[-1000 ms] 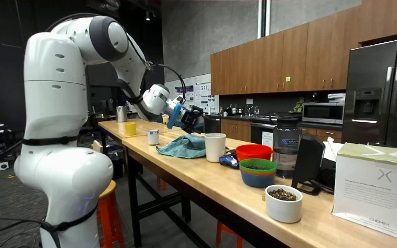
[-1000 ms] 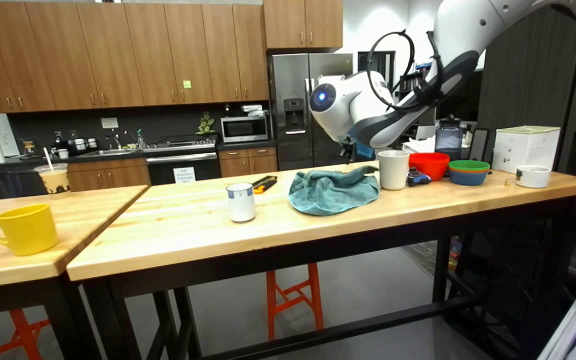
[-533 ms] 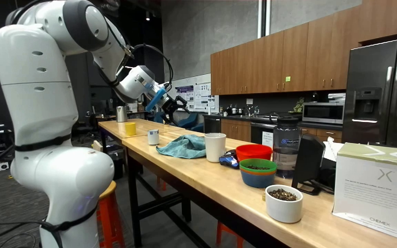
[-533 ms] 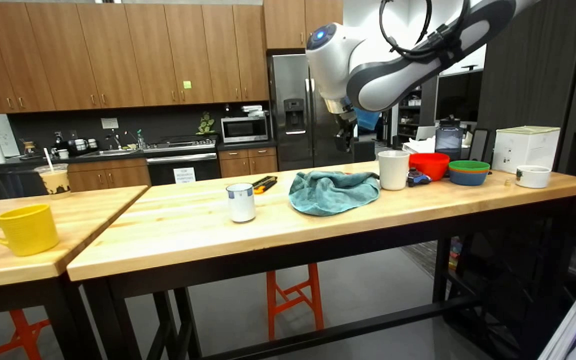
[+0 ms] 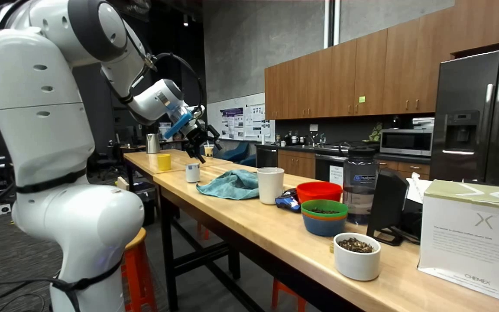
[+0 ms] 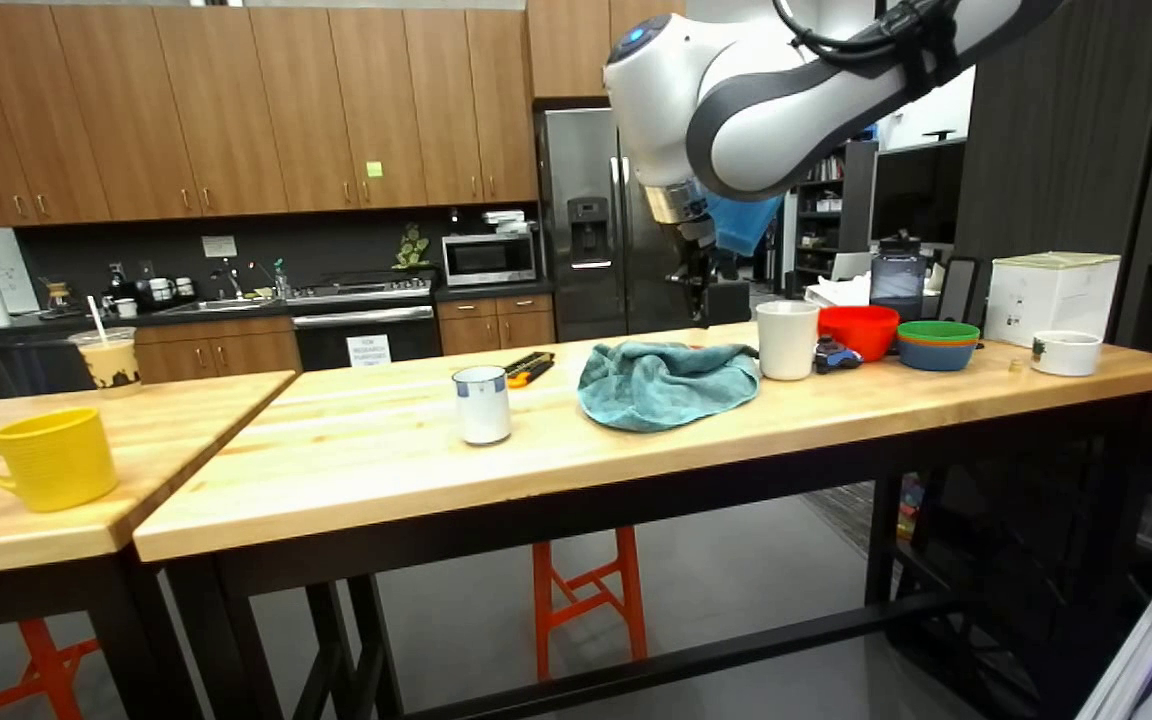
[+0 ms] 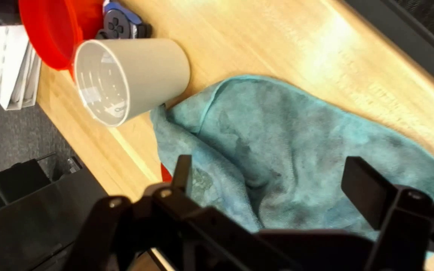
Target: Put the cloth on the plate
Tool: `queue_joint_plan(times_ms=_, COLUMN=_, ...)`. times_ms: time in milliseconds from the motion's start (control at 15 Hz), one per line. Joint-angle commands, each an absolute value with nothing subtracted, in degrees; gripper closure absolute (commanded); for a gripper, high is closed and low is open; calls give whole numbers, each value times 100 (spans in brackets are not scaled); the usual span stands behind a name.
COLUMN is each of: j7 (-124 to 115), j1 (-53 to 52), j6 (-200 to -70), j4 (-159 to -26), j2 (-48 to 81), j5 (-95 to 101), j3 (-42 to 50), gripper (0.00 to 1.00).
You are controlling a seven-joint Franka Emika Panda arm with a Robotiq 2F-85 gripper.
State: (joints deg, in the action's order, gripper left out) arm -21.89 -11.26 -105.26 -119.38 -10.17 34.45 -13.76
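A crumpled teal cloth (image 5: pixel 232 184) lies on the wooden table; it shows in both exterior views (image 6: pixel 666 385) and fills much of the wrist view (image 7: pixel 296 124). My gripper (image 7: pixel 268 173) is open, its two fingers wide apart with the cloth in sight beyond them and nothing between them. In an exterior view the gripper (image 5: pixel 211 152) hangs in the air above the table, apart from the cloth. A small red edge (image 7: pixel 165 174) peeks out beside the cloth, mostly hidden; I cannot tell whether it is a plate. No plate shows clearly.
A tall white cup (image 6: pixel 787 340) stands right beside the cloth. Beyond it are a game controller (image 7: pixel 117 24), a red bowl (image 5: pixel 319 190) and stacked bowls (image 5: pixel 324 219). A small white mug (image 6: pixel 482 405) and an orange-black tool (image 6: pixel 530 369) stand on the cloth's other side.
The arm has risen and drawn back toward its base, taking the open gripper away from the cloth. The cloth's corner near the white cup has dropped lower, and a red bit shows behind it.
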Motion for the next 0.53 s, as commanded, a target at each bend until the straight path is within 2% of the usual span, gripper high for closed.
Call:
queue_joint_plan(times_ms=0, j7=-2395, j1=-1189, j6=-10499, j4=-12298, j2=-1303, j5=2812, j3=-1479, gripper=0)
queue_joint_plan(times_ms=467, j7=-2805, j1=-1172, j6=-10527, j4=-12535, j2=-1163, j5=2579, j3=-1781, gripper=0)
